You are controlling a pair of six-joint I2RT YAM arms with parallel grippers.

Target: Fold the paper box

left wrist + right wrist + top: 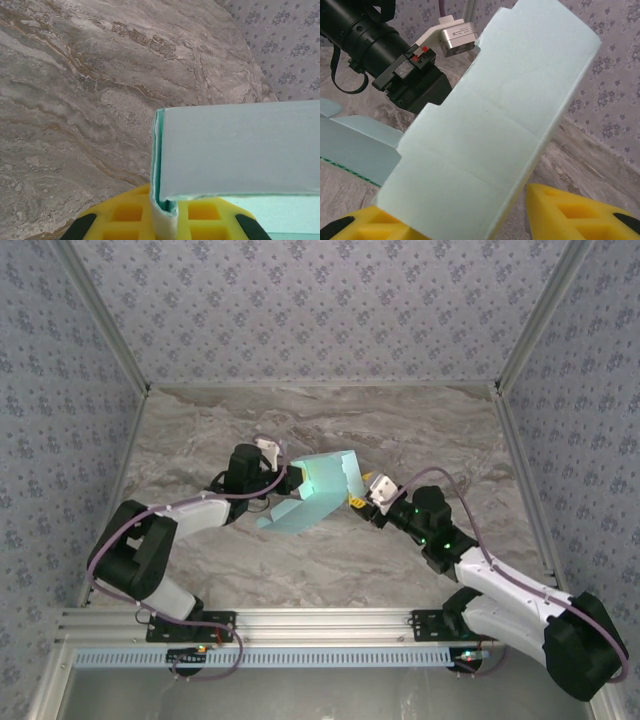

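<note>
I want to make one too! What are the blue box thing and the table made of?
The paper box looks like thin matte card: pale aqua, with fold creases. The table looks like veined grey-brown marble, maybe printed laminate.

Your grey-brown marbled desk (330, 570) is boxed on three sides by walls (320, 310) papered in blue-grey floral print, with an aluminium rail (320, 620) along its near edge.

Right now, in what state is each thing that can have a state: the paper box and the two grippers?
paper box: partly folded, flaps not closed, raised between the two grippers.
left gripper: shut on an edge of the paper box.
right gripper: open, jaws apart, one on either side of a panel of the paper box.
</note>
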